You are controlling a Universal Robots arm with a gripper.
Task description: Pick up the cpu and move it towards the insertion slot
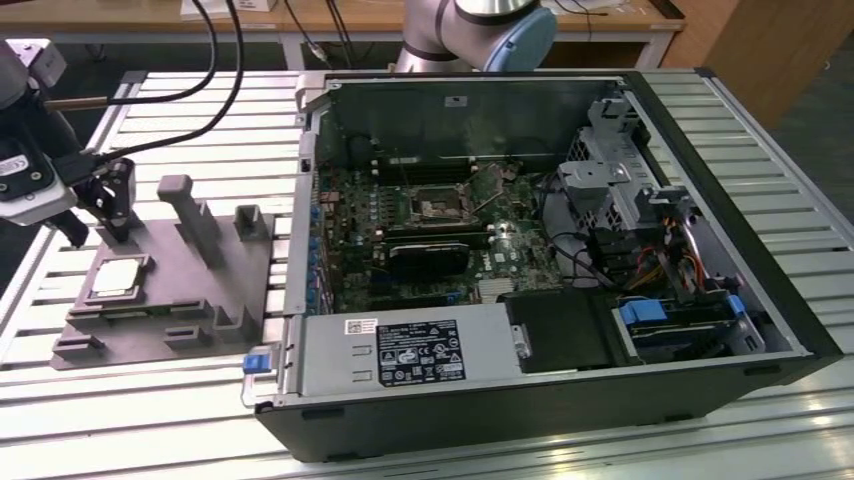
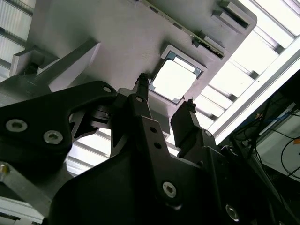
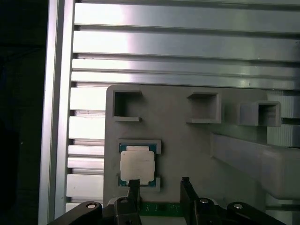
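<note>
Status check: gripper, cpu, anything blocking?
Gripper open, empty, hovering by the cpu. Chip seated in grey fixture pocket, ungripped. Fixture posts stand between it and the case holding the insertion slot.

The gripper (image 3: 159, 183) hides one edge of the cpu (image 3: 137, 164).

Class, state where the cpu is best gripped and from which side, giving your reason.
Pinch the cpu by two opposite thin edges, coming straight down from above: it lies flat, face up, in a recess of the grey holder, hence probably no side access.
</note>
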